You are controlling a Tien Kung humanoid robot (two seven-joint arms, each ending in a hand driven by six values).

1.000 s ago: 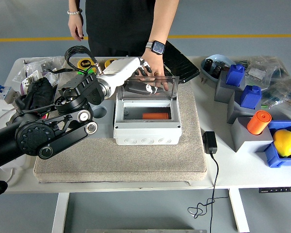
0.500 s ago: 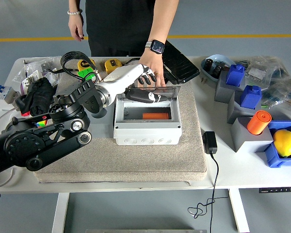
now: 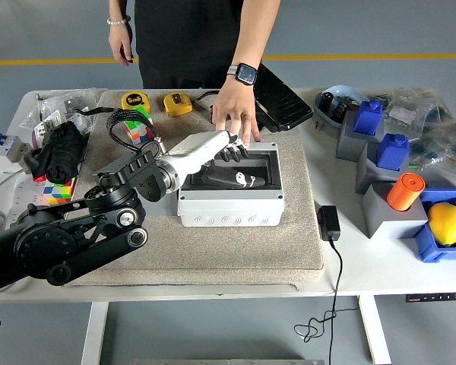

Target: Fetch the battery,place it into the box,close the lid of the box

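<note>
Grey floor with a yellow line runs behind the white counter (image 3: 342, 270), which carries a beige felt mat (image 3: 235, 247) at its middle; on the mat sits the light grey plastic junction box (image 3: 228, 205), its smoky transparent lid (image 3: 239, 173) lowered flat over the opening; the battery cannot be made out through that lid. From 9 o'clock the black left arm reaches in, and its white-and-black left hand (image 3: 229, 166) lies on the lid, fingers (image 3: 239, 153) stretched out flat and holding nothing. At 12 o'clock a person in black stands; the person's hand (image 3: 234, 114), with a dark smartwatch (image 3: 245, 74) at its wrist, rests fingertips on the box's far edge. An orange cylinder (image 3: 405, 191) and a yellow lemon (image 3: 446, 223) lie at 3 o'clock.
</note>
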